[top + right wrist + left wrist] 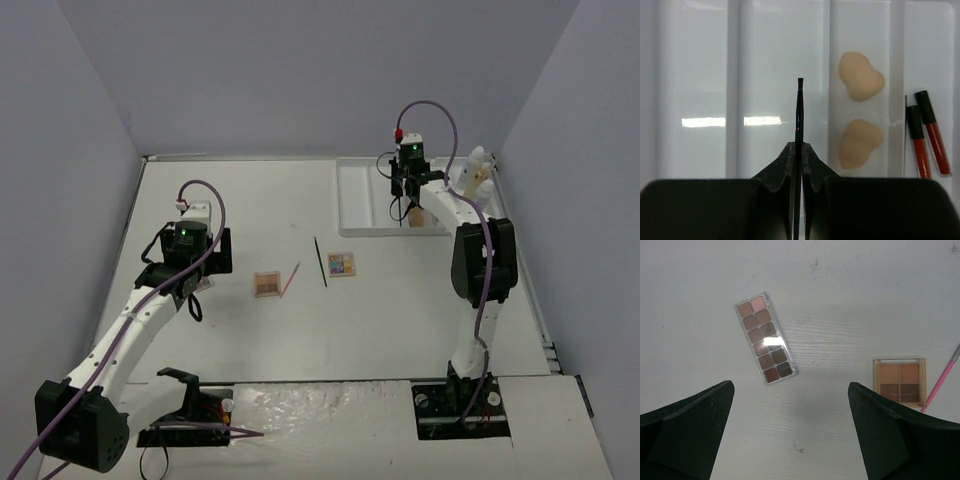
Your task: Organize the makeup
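Observation:
My right gripper (799, 147) is shut on a thin black pencil (799, 110) and holds it over the white divided tray (775, 60). Two peach sponges (861, 76) lie in one tray compartment, two red-black lipstick tubes (932, 132) in the compartment to their right. My left gripper (791, 390) is open and empty above the table. Ahead of it lie a long eyeshadow palette (766, 338), a square brown palette (899, 382) and a pink pencil (940, 380). In the top view a second black pencil (320, 262) and a colourful palette (341, 264) lie mid-table.
The tray (360, 200) stands at the back right, with my right gripper (408, 190) over it. White and amber bottles (478, 170) stand at its right end. My left gripper (215, 252) is left of the square palette (267, 284). Walls close in the table.

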